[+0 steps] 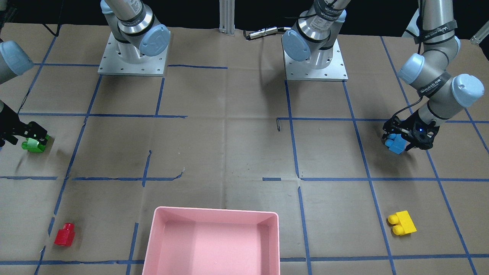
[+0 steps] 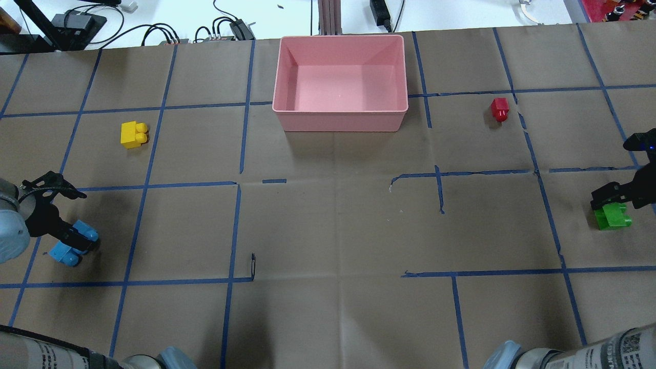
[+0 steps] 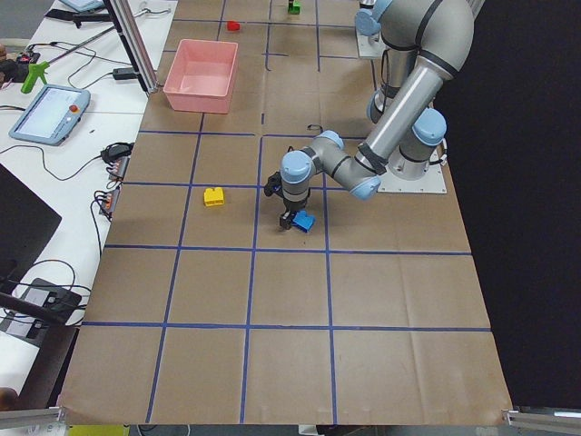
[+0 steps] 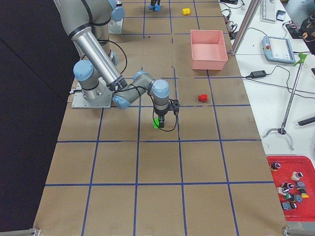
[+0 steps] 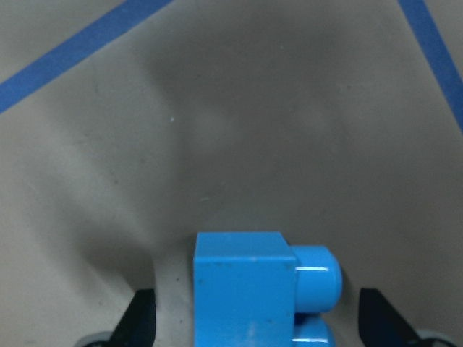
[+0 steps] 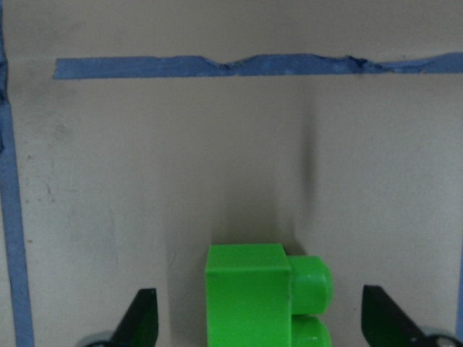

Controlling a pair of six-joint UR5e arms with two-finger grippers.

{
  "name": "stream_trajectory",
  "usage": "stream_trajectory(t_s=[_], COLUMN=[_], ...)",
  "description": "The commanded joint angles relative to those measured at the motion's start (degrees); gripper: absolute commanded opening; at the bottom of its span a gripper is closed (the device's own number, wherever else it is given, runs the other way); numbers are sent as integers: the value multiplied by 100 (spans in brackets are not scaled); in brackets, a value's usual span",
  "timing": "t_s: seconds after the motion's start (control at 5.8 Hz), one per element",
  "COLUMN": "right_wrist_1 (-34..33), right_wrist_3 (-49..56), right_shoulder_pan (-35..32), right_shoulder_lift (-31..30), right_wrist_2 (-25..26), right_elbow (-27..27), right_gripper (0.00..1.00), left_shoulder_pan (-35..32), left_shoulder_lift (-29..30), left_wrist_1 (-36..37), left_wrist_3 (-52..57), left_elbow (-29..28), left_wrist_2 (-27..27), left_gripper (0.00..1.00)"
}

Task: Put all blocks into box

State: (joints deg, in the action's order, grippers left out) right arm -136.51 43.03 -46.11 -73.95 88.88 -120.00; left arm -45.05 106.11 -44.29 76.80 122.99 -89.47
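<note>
The light blue brick (image 5: pixel 242 289) lies on the paper between the open fingers of my left gripper (image 5: pixel 259 322), with a gap on each side; both show at the overhead view's left edge, the gripper (image 2: pixel 72 237) over the brick (image 2: pixel 62 253). The green brick (image 6: pixel 249 296) lies likewise between the open fingers of my right gripper (image 6: pixel 259 322), at the overhead view's right edge (image 2: pixel 612 216). The yellow brick (image 2: pixel 134 134) and the small red brick (image 2: pixel 499 109) lie loose on the table. The pink box (image 2: pixel 338 110) stands empty at the far middle.
The table is covered in brown paper with blue tape lines. The two arm bases (image 1: pixel 131 57) (image 1: pixel 315 61) stand on the robot's side. Cables (image 2: pixel 169 33) lie beyond the far edge. A small dark hook (image 1: pixel 278 124) lies mid-table.
</note>
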Motion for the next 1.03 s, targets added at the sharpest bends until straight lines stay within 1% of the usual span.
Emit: stream_trajectory(t_s=[0.0, 0.17, 0.34, 0.52, 0.69, 0.86], right_wrist_1=[1, 1, 10, 10, 10, 71], right_wrist_3=[4, 4, 4, 12, 13, 13], right_shoulder_pan=[15, 67, 76, 76, 76, 76], right_shoulder_lift=[48, 56, 56, 56, 56, 48], right_wrist_2=[6, 6, 24, 50, 85, 103], right_elbow=[-32, -41, -41, -41, -41, -41], right_gripper=[99, 99, 98, 97, 92, 82], left_shoulder_pan=[5, -3, -3, -3, -12, -108], left_shoulder_lift=[6, -20, -73, -82, -143, -213], left_wrist_1=[-1, -1, -1, -18, -10, -62], left_wrist_3=[-7, -34, -60, -182, -418, -899], left_elbow=[-3, -21, -47, -65, -178, -536], left_wrist_2=[-9, -70, -88, -97, -88, -88], left_gripper=[78, 54, 34, 21, 21, 21])
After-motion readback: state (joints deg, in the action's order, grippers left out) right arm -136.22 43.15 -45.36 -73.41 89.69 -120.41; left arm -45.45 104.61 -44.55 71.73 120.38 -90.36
